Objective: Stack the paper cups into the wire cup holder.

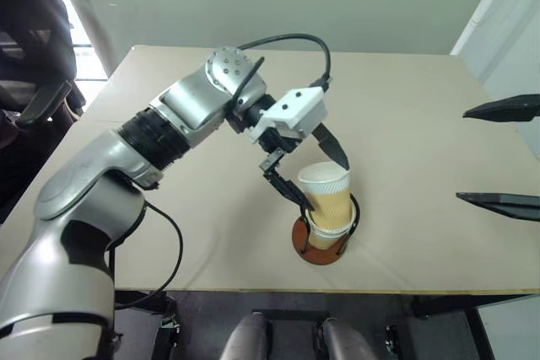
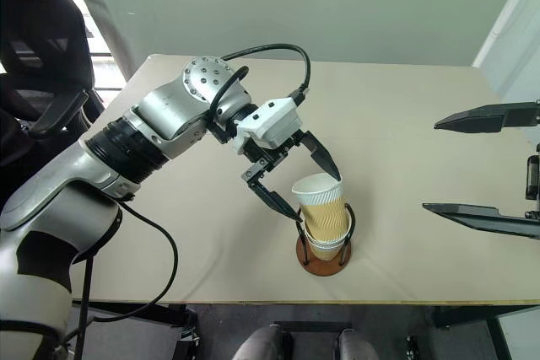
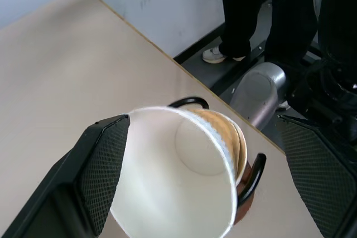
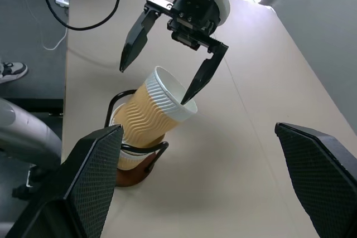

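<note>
Paper cups (image 1: 326,200) nested, hiding wire cup holder's (image 1: 318,250) base partly.

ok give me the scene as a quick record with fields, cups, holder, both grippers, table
cups: stack of paper cups nested in the holder, top cup leaning
holder: wire cup holder upright near the table's front edge
left gripper: left gripper open, fingers either side of the top cup's rim
right gripper: right gripper open, off to the right, apart from the cups
table: beige table, holder and cups on it
</note>
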Motion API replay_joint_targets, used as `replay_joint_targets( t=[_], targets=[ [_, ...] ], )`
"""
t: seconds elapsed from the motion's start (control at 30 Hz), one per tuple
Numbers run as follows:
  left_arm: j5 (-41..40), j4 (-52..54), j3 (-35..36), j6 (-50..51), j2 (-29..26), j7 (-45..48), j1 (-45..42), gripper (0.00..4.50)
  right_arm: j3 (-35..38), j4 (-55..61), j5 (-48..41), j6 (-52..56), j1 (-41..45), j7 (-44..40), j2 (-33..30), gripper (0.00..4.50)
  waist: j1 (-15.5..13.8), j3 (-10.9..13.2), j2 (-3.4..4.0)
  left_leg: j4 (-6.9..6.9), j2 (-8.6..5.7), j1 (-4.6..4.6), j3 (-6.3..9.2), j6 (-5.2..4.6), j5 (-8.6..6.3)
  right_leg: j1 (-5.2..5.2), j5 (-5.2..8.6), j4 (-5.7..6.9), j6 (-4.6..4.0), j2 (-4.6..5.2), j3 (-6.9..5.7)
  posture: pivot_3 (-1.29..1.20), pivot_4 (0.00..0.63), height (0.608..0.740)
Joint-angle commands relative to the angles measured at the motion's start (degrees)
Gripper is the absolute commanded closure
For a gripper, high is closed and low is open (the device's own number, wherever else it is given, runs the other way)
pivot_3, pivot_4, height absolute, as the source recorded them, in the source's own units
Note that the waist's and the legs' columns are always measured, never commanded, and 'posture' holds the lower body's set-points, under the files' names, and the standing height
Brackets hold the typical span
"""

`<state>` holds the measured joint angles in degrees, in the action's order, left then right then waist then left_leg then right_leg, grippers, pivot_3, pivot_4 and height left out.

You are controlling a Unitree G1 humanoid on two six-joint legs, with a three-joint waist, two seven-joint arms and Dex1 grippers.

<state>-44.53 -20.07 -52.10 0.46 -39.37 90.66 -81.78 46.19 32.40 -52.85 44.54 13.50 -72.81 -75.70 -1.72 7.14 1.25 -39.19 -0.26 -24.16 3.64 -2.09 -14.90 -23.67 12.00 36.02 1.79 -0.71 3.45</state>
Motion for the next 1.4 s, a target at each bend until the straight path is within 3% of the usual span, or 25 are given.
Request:
replay_joint_targets(
  t=[0.03,0.4,0.6,0.67,0.77,0.9,1.07,1.23,1.4],
  targets=[
    [-0.39,1.95,1.87,0.61,0.12,1.84,0.18,0.03,1.64,-0.11,0.24,-0.35,0.71,-0.03,-1.04,0.0,0.0,0.0,0.0,0.0,0.0,0.0,0.0,0.0,0.0,0.0,0.0,0.0,0.0,0.0,0.0,0.0,0.15,0.74],
    [-0.86,4.41,3.2,0.27,-0.4,1.84,1.05,0.03,1.85,-0.04,0.8,-0.2,0.62,-0.09,-0.95,0.0,0.01,0.0,0.0,0.0,0.0,0.01,0.0,0.01,0.01,0.01,0.0,0.02,0.0,0.0,0.0,0.0,0.15,0.74],
    [4.61,-9.06,16.96,0.73,0.43,1.84,-0.61,0.03,-3.7,-4.04,2.32,-5.13,2.59,-1.29,-1.12,0.0,0.14,0.0,0.0,-0.01,0.0,0.03,0.0,-0.01,0.0,0.0,-0.01,0.03,0.0,0.0,0.01,0.0,0.15,0.74],
    [7.26,-15.56,22.76,1.47,-1.7,1.17,-1.85,0.03,-6.25,-6.0,3.52,-7.36,3.34,-2.07,-1.22,0.0,0.35,0.01,0.0,0.01,0.01,0.03,0.01,0.0,0.0,-0.04,-0.02,0.06,-0.02,-0.01,0.0,0.0,0.15,0.74],
    [12.41,-23.8,29.97,3.14,-9.41,-3.13,-1.36,0.03,-9.33,-11.26,7.1,-11.21,3.23,-4.66,-1.24,0.0,1.19,0.0,0.02,0.1,0.01,0.03,0.0,0.05,0.03,-0.16,-0.04,0.04,-0.08,-0.02,0.01,0.0,0.15,0.74],
    [16.43,-20.75,37.75,6.73,-19.31,-7.48,8.97,0.03,-12.26,-18.58,11.67,-15.56,1.99,-8.31,-0.96,0.0,1.73,-0.14,0.26,0.24,0.03,0.12,0.0,0.2,0.12,-0.21,0.03,0.01,-0.17,-0.1,0.07,0.0,0.15,0.74],
    [10.65,-0.14,52.02,19.61,-29.32,-11.81,34.74,0.03,-17.93,-26.8,14.36,-20.33,5.33,-11.81,-0.94,0.0,1.11,-0.12,0.21,0.28,0.07,0.02,0.03,0.8,0.54,-0.2,0.14,0.02,-0.16,-0.09,0.02,0.0,0.15,0.74],
    [7.66,13.23,69.12,26.8,-31.82,-17.87,54.18,0.03,-30.62,-35.87,18.3,-24.46,19.48,-15.15,0.98,0.0,1.18,-0.11,-0.1,0.19,0.06,0.04,0.03,0.81,0.53,-0.17,0.12,0.07,-0.3,-0.09,0.01,0.0,0.15,0.74],
    [7.51,20.34,78.24,31.02,-31.08,-20.63,62.37,0.03,-37.07,-41.82,21.91,-26.99,28.18,-18.31,3.69,0.0,1.23,-0.09,-0.13,0.22,0.07,0.21,0.06,0.24,0.21,-0.19,0.18,0.38,-1.08,-0.1,-0.02,0.0,0.15,0.74]
  ],
)
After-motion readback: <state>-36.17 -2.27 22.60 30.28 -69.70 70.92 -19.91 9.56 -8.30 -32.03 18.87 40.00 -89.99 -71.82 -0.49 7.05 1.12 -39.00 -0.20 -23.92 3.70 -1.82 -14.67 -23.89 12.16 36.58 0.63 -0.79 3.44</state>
